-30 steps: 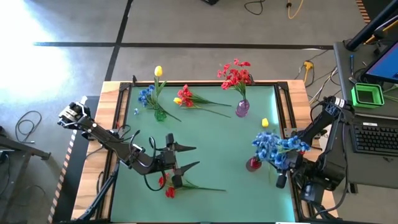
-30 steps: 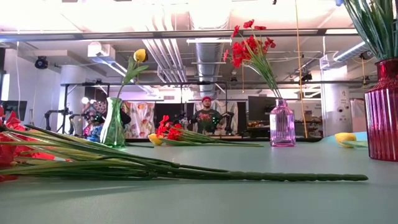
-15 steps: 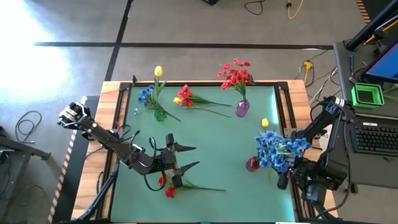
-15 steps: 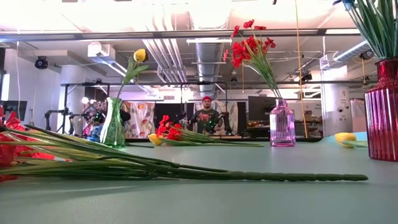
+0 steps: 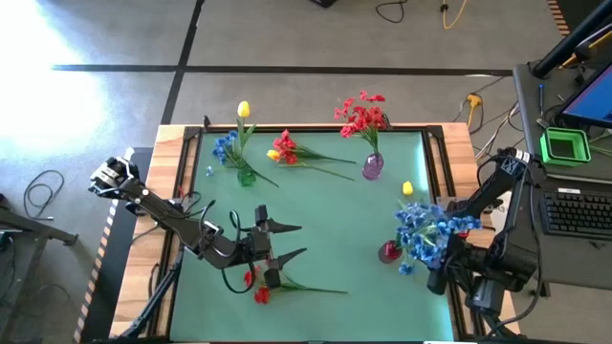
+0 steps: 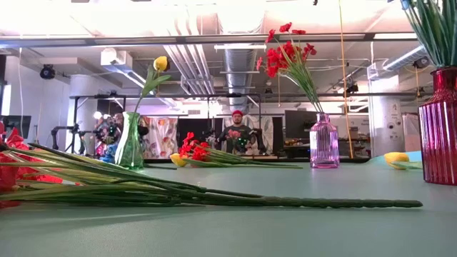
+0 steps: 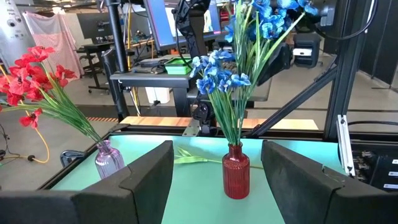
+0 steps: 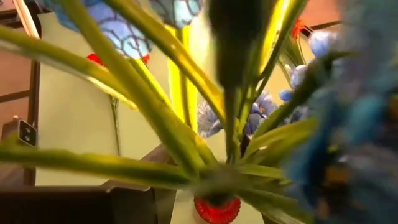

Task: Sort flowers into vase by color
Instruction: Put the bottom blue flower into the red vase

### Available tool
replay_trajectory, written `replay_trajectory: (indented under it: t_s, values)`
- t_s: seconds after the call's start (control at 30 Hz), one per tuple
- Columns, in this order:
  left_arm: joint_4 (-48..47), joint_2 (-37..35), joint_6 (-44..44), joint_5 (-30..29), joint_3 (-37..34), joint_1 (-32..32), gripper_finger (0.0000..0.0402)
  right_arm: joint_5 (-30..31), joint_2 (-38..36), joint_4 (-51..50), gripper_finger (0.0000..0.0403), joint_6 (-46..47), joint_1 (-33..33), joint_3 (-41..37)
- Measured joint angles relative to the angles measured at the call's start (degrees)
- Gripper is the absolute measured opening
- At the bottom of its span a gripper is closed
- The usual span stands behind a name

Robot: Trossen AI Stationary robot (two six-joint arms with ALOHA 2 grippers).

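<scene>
1. At the desk's right edge, the right claw hovers beside the blue flowers in the red vase; whether it grips them is unclear.
2. Left claw rests spread wide, empty, above red flowers.

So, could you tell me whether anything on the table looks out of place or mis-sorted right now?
Yes. The green vase holds a yellow tulip, but blue blossoms lie on the table beside it. Red flowers lie flat by the left gripper, more lie between the green and purple vase, and a yellow bloom lies loose.
</scene>
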Motion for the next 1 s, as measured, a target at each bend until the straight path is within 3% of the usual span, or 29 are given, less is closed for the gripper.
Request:
replay_trajectory:
  t_s: [0.2,0.53,1.0]
  values:
    - [0.02,0.0,0.0,0.0,0.0,0.0,0.023,0.0,0.0,-0.06,0.0125,0.61,0.0,0.02]
    - [0.0,0.0,-0.01,-0.01,-0.02,-0.01,0.023,0.02,0.0,-0.47,0.002,1.0,-0.87,0.0]
    - [-0.11,0.0,-0.02,0.0,-0.02,-0.01,0.023,-0.02,0.02,-0.38,0.0018,-1.38,-3.52,-0.07]
